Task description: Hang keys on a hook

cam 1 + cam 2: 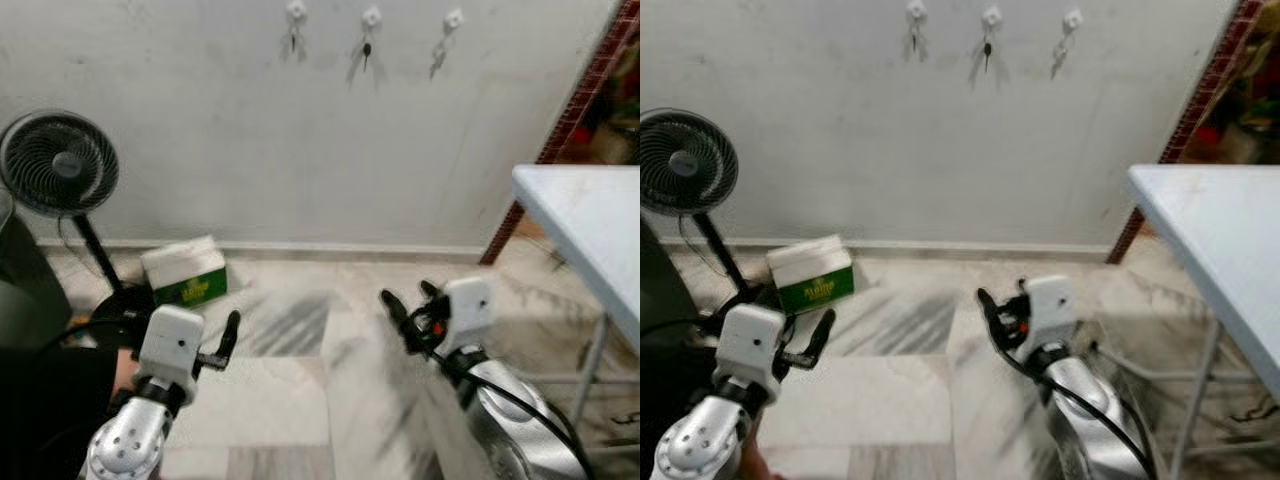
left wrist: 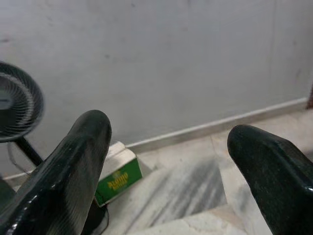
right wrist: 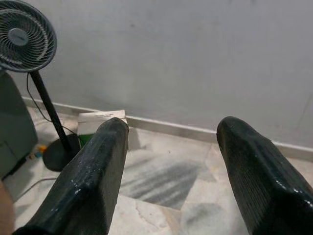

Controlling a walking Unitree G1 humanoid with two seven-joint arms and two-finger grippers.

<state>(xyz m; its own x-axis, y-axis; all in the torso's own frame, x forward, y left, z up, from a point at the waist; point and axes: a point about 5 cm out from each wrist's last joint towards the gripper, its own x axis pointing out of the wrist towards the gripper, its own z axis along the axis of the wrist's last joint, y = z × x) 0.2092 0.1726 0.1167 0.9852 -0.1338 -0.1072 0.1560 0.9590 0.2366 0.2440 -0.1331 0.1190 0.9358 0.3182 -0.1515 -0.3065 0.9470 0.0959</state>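
Three small white wall hooks high on grey wall, dark key hanging from middle one, left gripper and right gripper both spread open and empty above marble floor.

Three hooks high on the wall, fan at left, box beside it, table at right.

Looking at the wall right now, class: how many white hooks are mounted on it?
3, in a row high on the grey wall: left white hook, middle white hook with a dark key hanging, right white hook. None seems hidden.
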